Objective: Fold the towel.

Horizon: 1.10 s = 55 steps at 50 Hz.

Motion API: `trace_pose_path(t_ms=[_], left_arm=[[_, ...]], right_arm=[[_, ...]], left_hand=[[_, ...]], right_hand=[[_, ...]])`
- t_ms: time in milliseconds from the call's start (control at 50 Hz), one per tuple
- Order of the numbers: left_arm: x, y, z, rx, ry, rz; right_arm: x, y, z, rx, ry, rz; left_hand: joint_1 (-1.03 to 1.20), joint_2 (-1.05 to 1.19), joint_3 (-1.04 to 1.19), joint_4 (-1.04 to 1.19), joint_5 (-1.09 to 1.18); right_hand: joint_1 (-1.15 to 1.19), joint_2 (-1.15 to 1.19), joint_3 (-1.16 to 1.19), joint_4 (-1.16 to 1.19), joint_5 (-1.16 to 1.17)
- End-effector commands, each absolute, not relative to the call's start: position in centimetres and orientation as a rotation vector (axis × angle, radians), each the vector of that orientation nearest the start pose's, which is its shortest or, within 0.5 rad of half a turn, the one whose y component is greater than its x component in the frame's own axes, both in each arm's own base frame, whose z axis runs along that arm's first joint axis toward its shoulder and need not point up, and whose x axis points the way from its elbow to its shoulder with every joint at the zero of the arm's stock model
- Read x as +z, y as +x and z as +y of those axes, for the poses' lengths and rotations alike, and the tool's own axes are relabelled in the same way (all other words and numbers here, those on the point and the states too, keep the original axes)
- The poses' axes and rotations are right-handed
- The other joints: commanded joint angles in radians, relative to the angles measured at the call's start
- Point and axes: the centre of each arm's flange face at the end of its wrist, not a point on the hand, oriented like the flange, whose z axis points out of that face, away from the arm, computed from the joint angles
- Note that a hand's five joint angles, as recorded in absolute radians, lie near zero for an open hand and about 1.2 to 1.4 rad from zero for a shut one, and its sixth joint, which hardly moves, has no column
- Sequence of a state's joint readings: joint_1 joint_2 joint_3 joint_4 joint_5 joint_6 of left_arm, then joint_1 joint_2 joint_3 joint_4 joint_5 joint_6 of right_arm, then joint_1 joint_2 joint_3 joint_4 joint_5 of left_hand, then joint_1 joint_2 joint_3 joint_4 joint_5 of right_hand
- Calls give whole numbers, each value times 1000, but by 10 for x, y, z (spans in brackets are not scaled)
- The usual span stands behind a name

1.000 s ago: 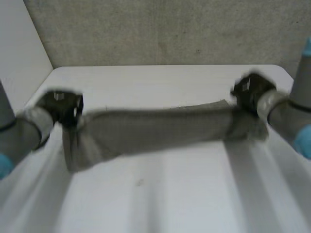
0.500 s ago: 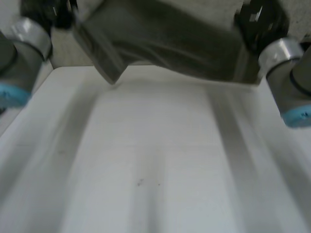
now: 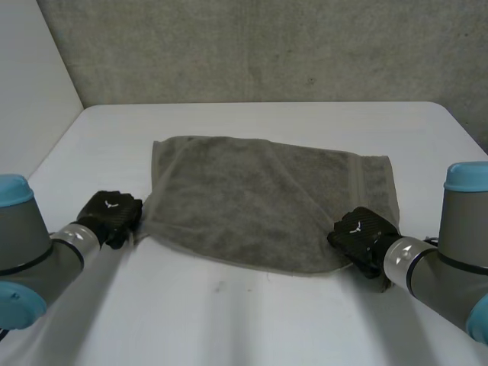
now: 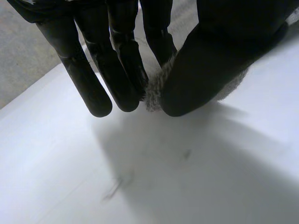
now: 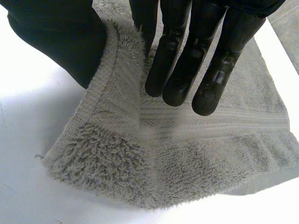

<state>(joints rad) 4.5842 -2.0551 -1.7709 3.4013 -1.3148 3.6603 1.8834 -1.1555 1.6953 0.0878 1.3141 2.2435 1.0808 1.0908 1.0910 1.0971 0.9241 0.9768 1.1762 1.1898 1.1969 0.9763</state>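
The towel (image 3: 267, 198), in the air a moment ago, now lies flat on the table (image 3: 244, 320) at the frame's centre. The left hand (image 3: 110, 217), lower left, and the right hand (image 3: 362, 238), lower right, each pinch a near corner, so the folding can probably begin.

White table (image 3: 252, 320), grey towel (image 3: 267, 198) spread flat

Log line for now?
towel: spread on table; left robot hand: pinching near-left corner; right robot hand: pinching near-right corner
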Motion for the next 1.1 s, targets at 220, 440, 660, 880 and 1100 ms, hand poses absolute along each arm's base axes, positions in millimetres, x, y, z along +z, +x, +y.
trace_pose_path(t_ms=[220, 440, 660, 880, 1100], left_arm=[[213, -208, -276, -1963, 1068, 2180], [205, -219, -259, -1991, 830, 2409], [153, -225, -246, -1741, 804, 2551], [132, -215, -259, -1701, 750, 2565], [113, -212, -281, -1768, 707, 2513]], right_arm=[[141, 234, -247, -1558, -1671, 2242], [160, 226, -260, -1617, -1385, 2322], [166, 217, -269, -1650, -1285, 2363], [169, 205, -284, -1696, -1210, 2453], [165, 203, -283, -1672, -1210, 2467]], left_hand=[[-858, -869, -869, -875, -876], [-841, -851, -851, -857, -859], [-841, -851, -851, -857, -859], [-779, -789, -790, -796, -797], [-565, -575, -575, -581, -583]], right_hand=[[419, 220, 207, 199, 245], [419, 220, 207, 199, 245], [419, 220, 207, 199, 245], [419, 220, 207, 199, 245], [419, 220, 207, 199, 245]])
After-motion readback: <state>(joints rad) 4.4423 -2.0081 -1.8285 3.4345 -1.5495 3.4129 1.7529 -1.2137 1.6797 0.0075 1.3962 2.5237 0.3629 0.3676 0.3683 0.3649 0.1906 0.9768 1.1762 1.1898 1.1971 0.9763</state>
